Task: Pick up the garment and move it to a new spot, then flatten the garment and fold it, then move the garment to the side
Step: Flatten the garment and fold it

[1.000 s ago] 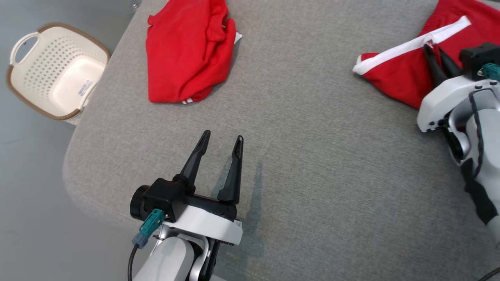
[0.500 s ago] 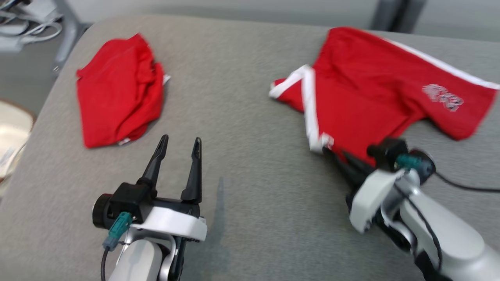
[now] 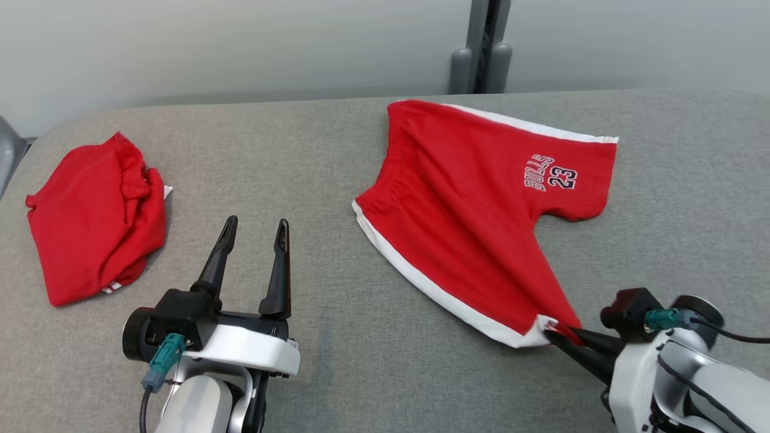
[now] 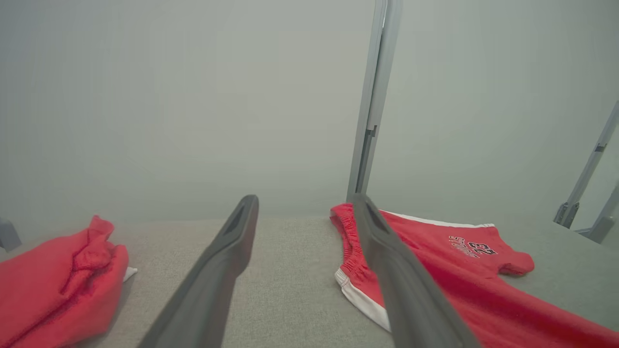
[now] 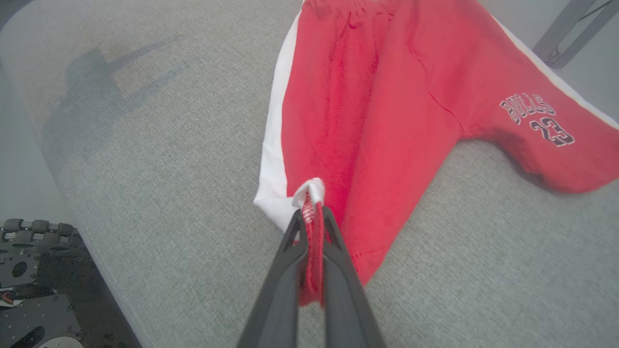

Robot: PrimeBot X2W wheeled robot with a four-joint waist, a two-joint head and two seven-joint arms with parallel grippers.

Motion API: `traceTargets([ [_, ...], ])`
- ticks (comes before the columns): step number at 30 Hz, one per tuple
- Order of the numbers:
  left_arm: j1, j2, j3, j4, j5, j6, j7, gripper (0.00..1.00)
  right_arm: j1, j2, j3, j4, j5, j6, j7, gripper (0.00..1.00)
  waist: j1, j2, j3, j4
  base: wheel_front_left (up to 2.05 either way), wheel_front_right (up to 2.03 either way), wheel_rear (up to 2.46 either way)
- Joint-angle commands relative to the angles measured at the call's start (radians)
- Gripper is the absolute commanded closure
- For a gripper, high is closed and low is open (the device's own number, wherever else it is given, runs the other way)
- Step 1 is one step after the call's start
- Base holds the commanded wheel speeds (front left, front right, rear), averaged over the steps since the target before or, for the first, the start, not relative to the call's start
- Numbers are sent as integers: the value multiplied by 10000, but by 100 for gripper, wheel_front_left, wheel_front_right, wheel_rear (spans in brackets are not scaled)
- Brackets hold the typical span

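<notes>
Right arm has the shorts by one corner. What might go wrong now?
The right jaws pinch only the hem corner of the shorts; it may slip out. A one-point pull could bunch the cloth; the left jaws stand open, apart. The table edge is near: the shorts might slide off.

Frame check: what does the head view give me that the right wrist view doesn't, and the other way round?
Head view adds: the left gripper, open and empty, and a crumpled red garment at the left of the grey table. Right wrist view adds: dark metal hardware beyond the table edge, and a close look at the pinched hem corner. Both share: the red Bulls 23 shorts, the table, and the right gripper shut on the shorts' hem.
</notes>
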Motion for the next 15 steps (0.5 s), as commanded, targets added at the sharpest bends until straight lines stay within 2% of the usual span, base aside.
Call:
traceTargets([
  [1, 98, 45, 60, 41, 88, -57, -22, 0, -12, -101, 112, -77, 143, -3, -38, 100, 0, 0, -49, -74, 0, 0, 0],
  [3, 101, 47, 110, 70, 125, -99, -22, 0, -34, -290, 294, -99, 230, -3, -126, 100, 0, 0, -66, -126, 0, 0, 0],
  [4, 118, 44, 136, 84, 128, -124, -22, 0, -39, -346, 393, -99, 289, -3, -147, 78, 0, 0, -90, -154, 0, 0, 0],
  [5, 140, 44, 158, 92, 160, -121, -22, 0, -28, -400, 448, -73, 354, -3, -211, 0, 0, 0, -100, -182, 0, 0, 0],
  [10, 134, 44, 219, 155, 247, -159, -22, 0, -46, -573, 299, 307, 860, -3, -244, 0, 0, 0, -131, -364, 0, 0, 0],
  [15, 26, 42, 222, 205, 273, -180, -22, 0, -145, -522, -577, 793, 1127, -5, -948, 0, 0, 0, -85, -618, 0, 0, 0],
])
